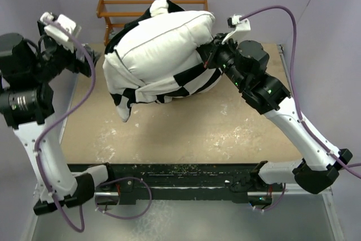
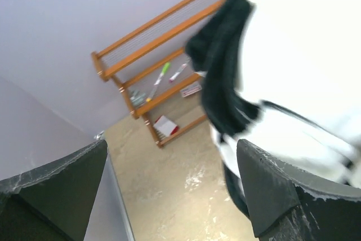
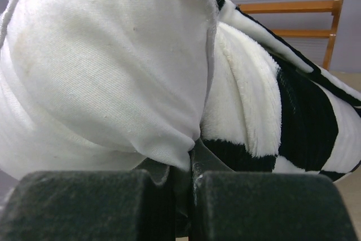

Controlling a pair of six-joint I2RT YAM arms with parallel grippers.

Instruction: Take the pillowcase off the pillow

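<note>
The plump white pillow (image 1: pixel 161 46) is lifted over the back of the table, half out of the black and white checkered pillowcase (image 1: pixel 192 80), which hangs bunched under and behind it. My right gripper (image 1: pixel 207 55) is at the pillow's right end. In the right wrist view it (image 3: pixel 192 176) is shut on a pinch of the pillow's plain white fabric (image 3: pixel 107 66), with the fleecy pillowcase (image 3: pixel 271 117) just to the right. My left gripper (image 1: pixel 87 63) is open and empty left of the bundle. In its wrist view it (image 2: pixel 172 148) hangs over bare table, with the pillowcase (image 2: pixel 223 77) at right.
A wooden rack (image 1: pixel 113 12) stands against the back wall behind the pillow; it also shows in the left wrist view (image 2: pixel 152 77), with small items on its shelves, and in the right wrist view (image 3: pixel 282 7). The tan table (image 1: pixel 197 131) has purple walls round it.
</note>
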